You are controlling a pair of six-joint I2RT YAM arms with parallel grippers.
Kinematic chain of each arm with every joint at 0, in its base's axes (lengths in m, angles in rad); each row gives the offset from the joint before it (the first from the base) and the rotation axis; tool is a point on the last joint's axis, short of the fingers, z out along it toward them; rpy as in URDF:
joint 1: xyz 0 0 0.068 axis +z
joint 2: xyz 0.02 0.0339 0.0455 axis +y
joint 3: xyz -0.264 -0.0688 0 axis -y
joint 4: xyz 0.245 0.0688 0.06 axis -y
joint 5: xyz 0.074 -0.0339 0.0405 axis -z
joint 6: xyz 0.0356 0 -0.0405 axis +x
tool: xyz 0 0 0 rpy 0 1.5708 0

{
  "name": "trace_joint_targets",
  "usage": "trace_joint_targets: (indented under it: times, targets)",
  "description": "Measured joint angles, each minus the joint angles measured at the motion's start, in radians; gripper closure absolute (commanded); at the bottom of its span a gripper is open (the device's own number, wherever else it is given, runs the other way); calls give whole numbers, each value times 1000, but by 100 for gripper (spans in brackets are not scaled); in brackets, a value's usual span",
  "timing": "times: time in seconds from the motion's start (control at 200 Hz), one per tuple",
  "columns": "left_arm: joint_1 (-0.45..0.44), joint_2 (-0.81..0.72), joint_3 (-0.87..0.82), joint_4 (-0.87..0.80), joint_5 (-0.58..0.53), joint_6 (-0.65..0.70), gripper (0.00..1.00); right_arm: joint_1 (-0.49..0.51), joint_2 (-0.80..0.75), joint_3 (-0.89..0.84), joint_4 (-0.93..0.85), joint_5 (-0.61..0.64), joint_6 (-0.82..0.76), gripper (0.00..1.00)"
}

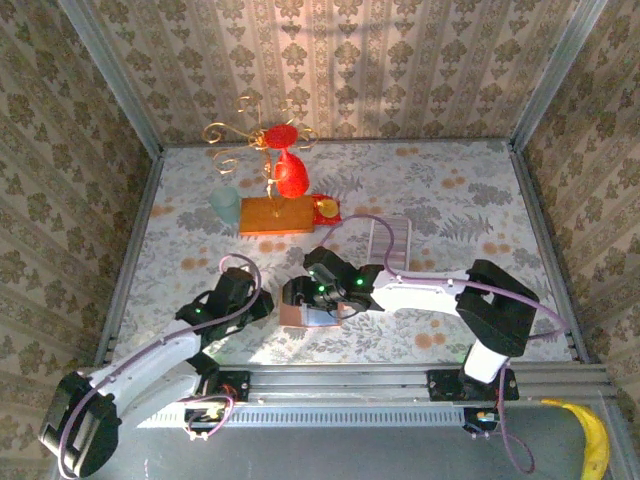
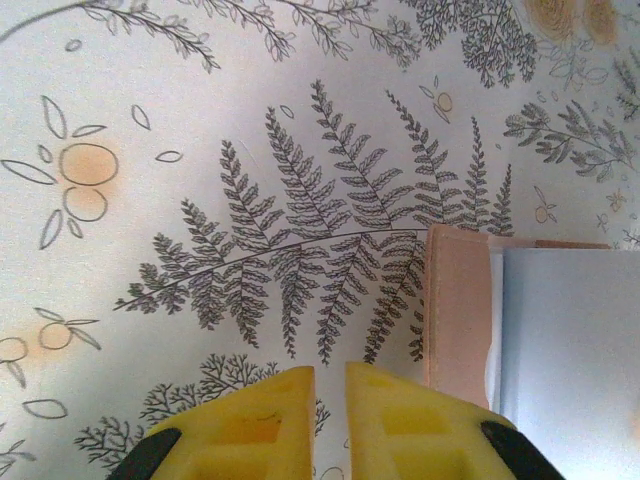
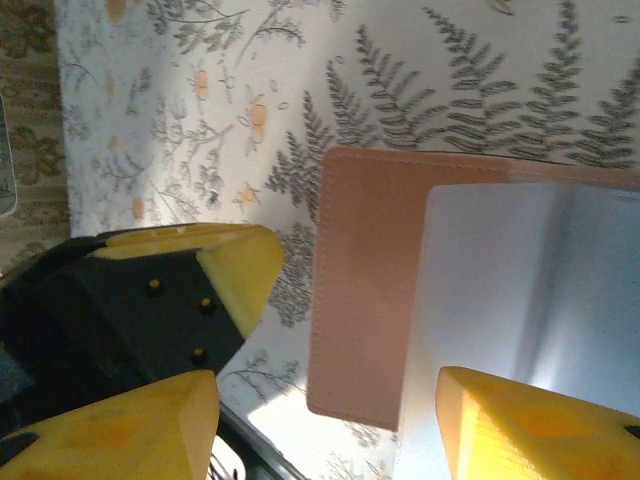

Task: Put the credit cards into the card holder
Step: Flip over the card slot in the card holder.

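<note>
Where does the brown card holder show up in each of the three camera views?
Top external: the card holder lies low and centre, close to the table's near edge.
Left wrist: the card holder is a tan strip at the right, at mid height.
Right wrist: the card holder is at the centre, reaching the right edge.
Shared landmark: the pale plastic sleeves inside it.
</note>
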Motion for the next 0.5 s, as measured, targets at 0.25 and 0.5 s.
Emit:
trace_joint_targets:
  times: [0.25,0.5]
  targets:
    - [14,-97,-14,-54,-13,-12,88,1,93,0,61,-29,35,40]
    - [26,-109,-15,-50,28,-16,91,1,117,0,85,-36,53,48]
